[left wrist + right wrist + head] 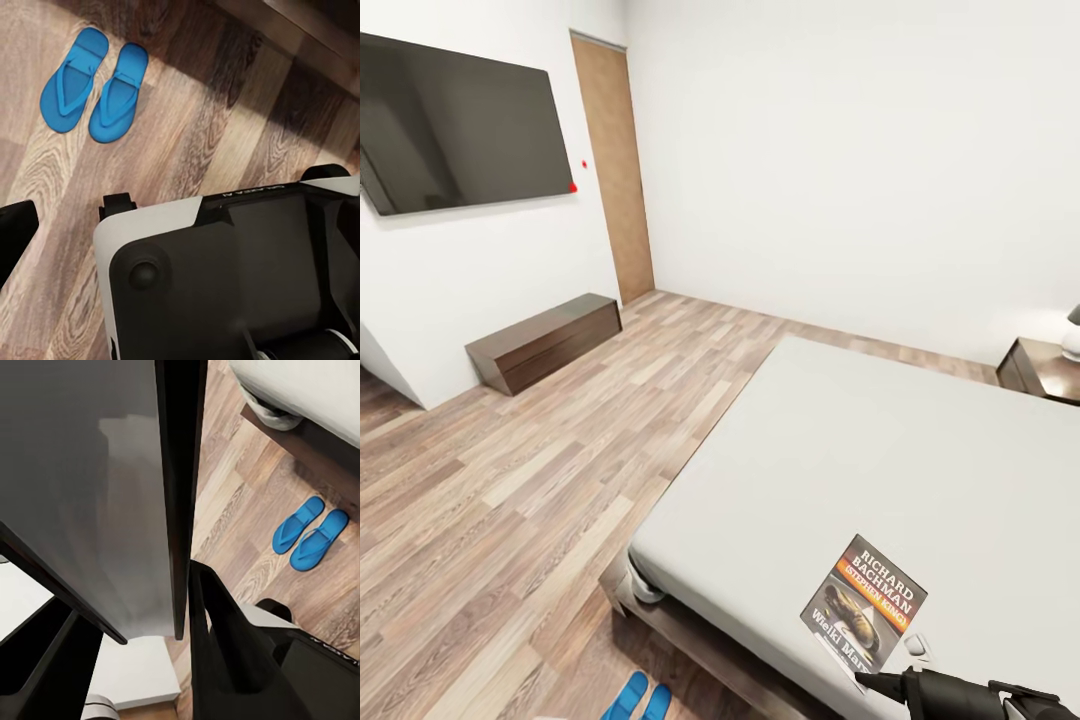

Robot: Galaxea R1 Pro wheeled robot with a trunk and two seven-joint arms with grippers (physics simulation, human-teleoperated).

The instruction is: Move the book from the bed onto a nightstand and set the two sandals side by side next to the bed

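Bedroom, white walls, wood plank floor (530,470). Bed (880,470) – pale mattress on a dark frame – is the reference for everything here. Wall TV (460,125) and a long low bench (545,340) sit well apart from the bed, across the floor. One nightstand (1042,368) stands just beside the bed's far side, a lamp base on it.

Book (865,605), the Richard Bachman paperback, is held clear of the bed. The right gripper (905,675) is at its lower corner; in the right wrist view the fingers (225,637) bracket a thin dark slab seen edge-on, so it reads as clamped on the book.

Two sandals (94,90) lie side by side on the floor near the bed's corner – that part looks done. Left gripper: cannot tell its state.

Step in hand: carrying the book. Next: carry on to the nightstand, lay flat.
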